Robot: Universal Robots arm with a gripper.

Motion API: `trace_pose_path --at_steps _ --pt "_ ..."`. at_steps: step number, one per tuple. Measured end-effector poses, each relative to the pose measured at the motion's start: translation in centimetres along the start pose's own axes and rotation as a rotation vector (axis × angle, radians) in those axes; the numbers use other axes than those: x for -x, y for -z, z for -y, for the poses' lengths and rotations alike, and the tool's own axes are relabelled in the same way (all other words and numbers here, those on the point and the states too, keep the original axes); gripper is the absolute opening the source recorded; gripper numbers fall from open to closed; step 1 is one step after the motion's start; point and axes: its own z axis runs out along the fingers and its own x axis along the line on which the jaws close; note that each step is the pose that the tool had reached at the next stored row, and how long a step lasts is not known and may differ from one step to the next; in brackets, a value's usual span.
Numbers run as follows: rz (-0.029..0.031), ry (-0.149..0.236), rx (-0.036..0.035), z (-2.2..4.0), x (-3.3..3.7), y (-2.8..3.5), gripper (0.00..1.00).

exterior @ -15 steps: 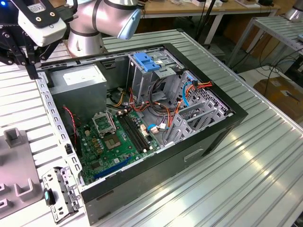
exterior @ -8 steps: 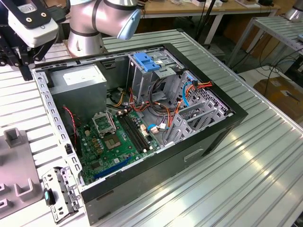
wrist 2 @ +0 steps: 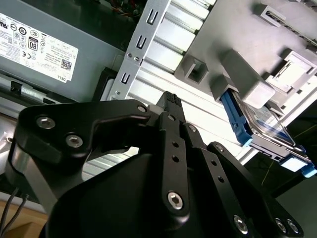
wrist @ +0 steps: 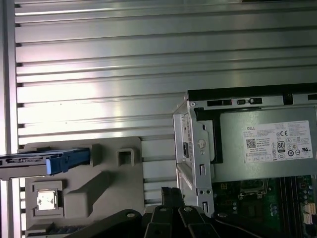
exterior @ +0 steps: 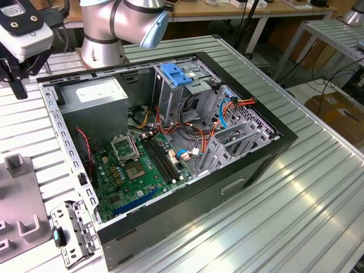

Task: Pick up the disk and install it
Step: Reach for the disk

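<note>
An open computer case (exterior: pixel 250 173) sits on a slatted table (exterior: pixel 318 216). Inside, in the exterior view, the power supply (exterior: pixel 94 96) fills the far left corner, with the motherboard (exterior: pixel 136 170) nearer and the drive cage (exterior: pixel 182 91) to its right. Beside the case (outside it), the disk (wrist: pixel 44 161) stands in a holder fixture (wrist: pixel 104 183).

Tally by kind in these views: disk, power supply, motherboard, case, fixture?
disk: 1
power supply: 1
motherboard: 1
case: 1
fixture: 1
Total: 5
</note>
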Motion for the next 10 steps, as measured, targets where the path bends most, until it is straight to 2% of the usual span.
trace_pose_path --at_steps 10 --pt "0.0 0.0 -0.0001 0.14 -1.89 0.04 0.11"
